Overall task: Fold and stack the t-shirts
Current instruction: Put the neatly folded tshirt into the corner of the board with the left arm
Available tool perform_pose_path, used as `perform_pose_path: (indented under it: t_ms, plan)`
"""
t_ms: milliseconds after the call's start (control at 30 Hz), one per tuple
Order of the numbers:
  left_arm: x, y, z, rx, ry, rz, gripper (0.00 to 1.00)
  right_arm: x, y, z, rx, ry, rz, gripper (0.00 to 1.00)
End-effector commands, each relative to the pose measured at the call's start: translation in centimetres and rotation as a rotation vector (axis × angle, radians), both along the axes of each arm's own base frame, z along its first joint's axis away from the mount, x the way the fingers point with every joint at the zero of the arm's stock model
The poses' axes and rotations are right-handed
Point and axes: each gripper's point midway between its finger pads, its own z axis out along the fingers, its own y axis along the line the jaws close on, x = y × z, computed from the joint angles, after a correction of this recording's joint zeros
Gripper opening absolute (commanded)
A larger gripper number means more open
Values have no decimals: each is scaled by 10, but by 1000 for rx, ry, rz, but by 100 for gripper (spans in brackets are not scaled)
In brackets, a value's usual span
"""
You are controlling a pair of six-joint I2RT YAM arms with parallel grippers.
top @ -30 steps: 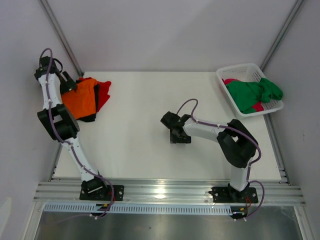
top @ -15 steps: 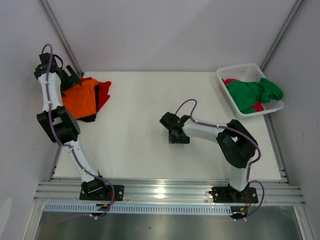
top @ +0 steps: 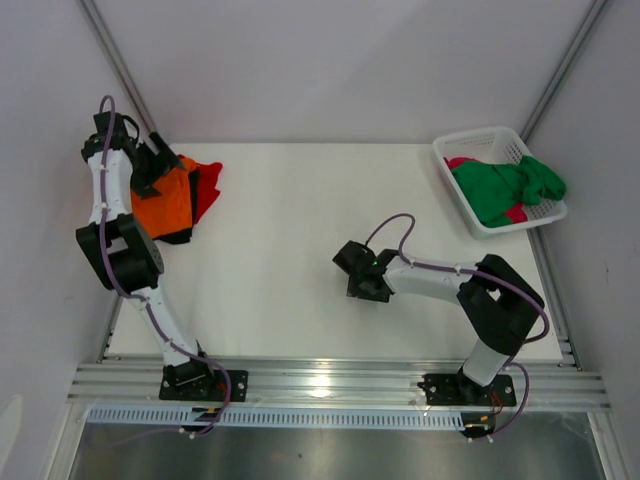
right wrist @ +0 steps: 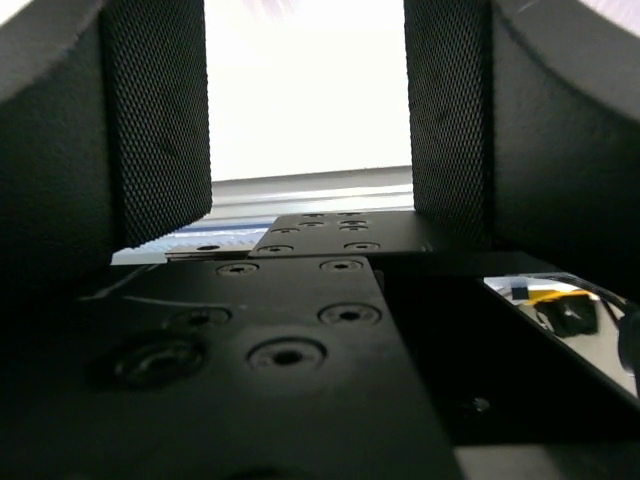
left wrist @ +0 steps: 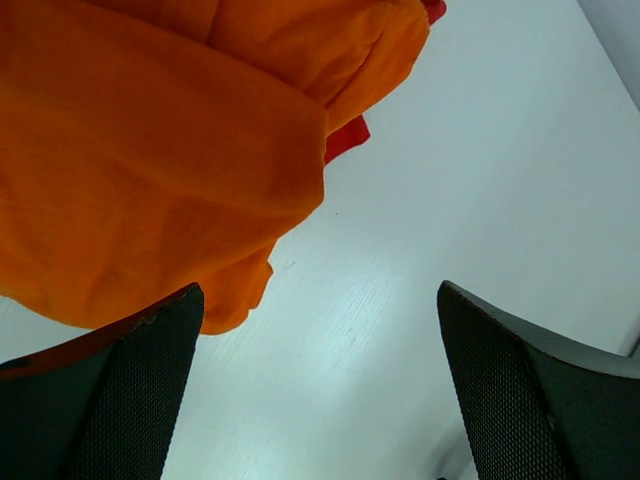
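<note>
A folded orange t-shirt (top: 168,200) tops a pile at the table's back left, with a red t-shirt (top: 208,184) sticking out on the right and a black one (top: 177,237) at the near edge. My left gripper (top: 153,168) hovers open over the pile's back left corner. In the left wrist view the orange t-shirt (left wrist: 150,150) fills the upper left, a red edge (left wrist: 346,140) peeks out, and bare table lies between my left gripper's (left wrist: 320,400) fingers. My right gripper (top: 366,277) stands open and empty mid-table; its fingers (right wrist: 160,120) frame bright table. Green (top: 505,188) and pink (top: 461,162) t-shirts lie crumpled in the basket.
The white lattice basket (top: 485,138) sits at the table's back right corner. Grey walls and slanted frame posts (top: 120,70) close in on the left arm. An aluminium rail (top: 330,380) runs along the near edge. A black screw-holed plate (right wrist: 290,350) fills the lower right wrist view.
My left gripper has swung right and slightly back, staying open by the orange t-shirt. My right gripper has drawn toward the near edge and a little right, still open.
</note>
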Motion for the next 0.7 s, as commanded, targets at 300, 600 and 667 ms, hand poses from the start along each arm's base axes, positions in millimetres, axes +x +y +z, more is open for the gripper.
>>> perform_pose_path:
  t_ms: [300, 600, 667]
  plan:
    - [15, -10, -1, -117, 18, 64, 99, -9, -15, 15, 64, -102, -61, 58]
    - [35, -34, -34, -319, 37, 39, 99, -1, -23, 45, 27, -167, -23, 59]
    - [41, -33, -39, -327, 37, 36, 100, -2, -27, 52, 19, -178, -20, 59]
